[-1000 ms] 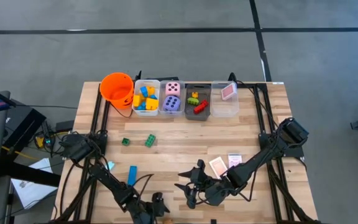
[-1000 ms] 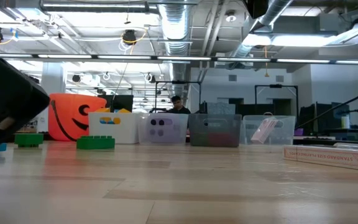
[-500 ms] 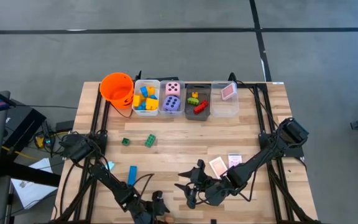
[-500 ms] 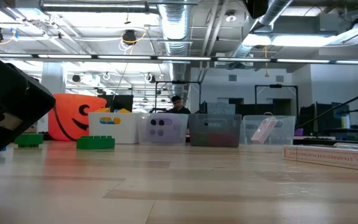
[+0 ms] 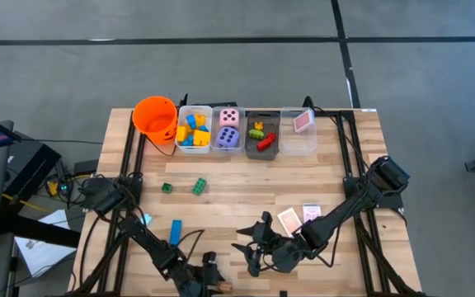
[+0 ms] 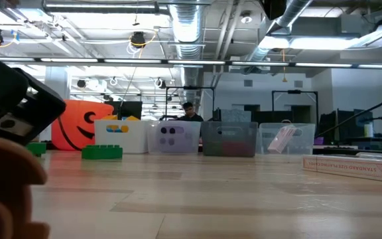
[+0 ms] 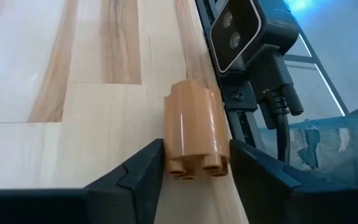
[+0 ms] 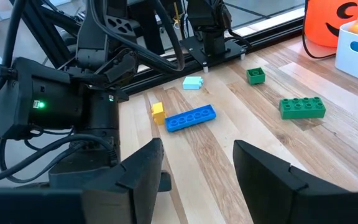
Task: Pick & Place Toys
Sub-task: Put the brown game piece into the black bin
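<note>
A tan-brown block [image 7: 194,134] lies by the table's near edge, right before the low camera [image 7: 247,31]. In the low view it shows as a big blur [image 6: 5,192]. My left gripper [image 7: 194,160] [image 5: 211,282] is shut on it. My right gripper [image 8: 197,168] [image 5: 252,247] hovers open over the near middle with nothing between its fingers. Loose on the table lie a blue bar [image 8: 190,117] [image 5: 176,232], a yellow block [image 8: 158,112], a light-blue block [image 8: 192,83], two green blocks [image 5: 199,186] [image 5: 166,188] and two cards [image 5: 289,220] [image 5: 312,213]. My left gripper pinches the tan-brown block by its two opposite sides [image 7: 169,146], one finger on each. The fingers [image 7: 145,168] slant down toward the table's near edge and lie along the block, whose studded end [image 7: 194,168] faces back toward the wrist. The block appears to rest on the tabletop.
At the far edge stand an orange bucket [image 5: 155,116] and a row of bins [image 5: 195,130] [image 5: 228,129] [image 5: 262,133] [image 5: 298,130] with blocks, dice and a card. Black frame rails [image 5: 349,157] run along both sides. The low camera stands just beyond the held block.
In the low view my left gripper's dark body has shifted a little toward the picture's right, and the tan-brown block has come into sight at the lower left. In the high view a bit of the block now shows beside the left gripper.
</note>
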You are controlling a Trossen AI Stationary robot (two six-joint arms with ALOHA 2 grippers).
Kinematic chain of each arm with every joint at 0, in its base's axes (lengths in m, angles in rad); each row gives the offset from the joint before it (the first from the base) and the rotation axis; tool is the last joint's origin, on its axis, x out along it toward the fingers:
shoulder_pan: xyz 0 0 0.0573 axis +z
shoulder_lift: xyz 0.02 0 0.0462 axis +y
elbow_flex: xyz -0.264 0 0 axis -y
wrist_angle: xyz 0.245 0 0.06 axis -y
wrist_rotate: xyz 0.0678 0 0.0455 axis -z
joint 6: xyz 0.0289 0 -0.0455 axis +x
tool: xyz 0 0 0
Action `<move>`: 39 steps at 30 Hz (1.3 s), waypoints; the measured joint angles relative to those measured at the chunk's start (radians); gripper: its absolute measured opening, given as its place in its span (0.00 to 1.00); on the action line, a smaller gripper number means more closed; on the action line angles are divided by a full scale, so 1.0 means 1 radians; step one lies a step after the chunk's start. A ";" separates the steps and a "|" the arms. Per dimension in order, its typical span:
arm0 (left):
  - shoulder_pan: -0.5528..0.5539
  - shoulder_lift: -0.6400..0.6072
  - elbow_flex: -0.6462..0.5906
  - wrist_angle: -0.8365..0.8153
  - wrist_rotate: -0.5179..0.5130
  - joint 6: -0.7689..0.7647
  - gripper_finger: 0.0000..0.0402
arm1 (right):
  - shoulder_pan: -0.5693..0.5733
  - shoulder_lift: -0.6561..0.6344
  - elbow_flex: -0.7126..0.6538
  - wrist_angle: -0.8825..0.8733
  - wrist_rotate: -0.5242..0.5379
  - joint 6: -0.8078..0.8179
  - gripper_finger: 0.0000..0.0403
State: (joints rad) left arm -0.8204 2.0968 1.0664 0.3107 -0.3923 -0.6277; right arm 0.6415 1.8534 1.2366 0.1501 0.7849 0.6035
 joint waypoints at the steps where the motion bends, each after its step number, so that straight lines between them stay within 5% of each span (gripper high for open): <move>1: 0.003 0.000 0.000 0.000 0.000 0.000 0.43 | 0.000 0.000 0.000 0.000 0.000 0.000 0.48; 8: 0.023 0.000 0.000 0.002 -0.010 0.001 0.33 | 0.000 0.000 0.000 0.000 0.000 0.000 0.48; 17: 0.047 -0.071 -0.004 -0.079 -0.048 0.127 0.33 | 0.000 0.000 0.000 0.021 0.000 0.000 0.48; 28: 0.124 -0.452 -0.004 -0.775 -0.431 0.149 0.33 | -0.019 0.000 0.000 0.145 0.000 -0.099 0.48; 34: 0.260 -0.737 -0.094 -0.876 -0.560 0.196 0.33 | -0.057 0.000 0.000 0.181 0.001 -0.192 0.48; 39: 0.508 -0.974 -0.232 -0.869 -0.562 0.295 0.33 | -0.096 0.000 0.000 0.175 0.001 -0.284 0.48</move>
State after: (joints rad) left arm -0.3128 1.1232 0.8340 -0.5584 -0.9540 -0.3327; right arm 0.5457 1.8534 1.2366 0.3248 0.7856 0.3191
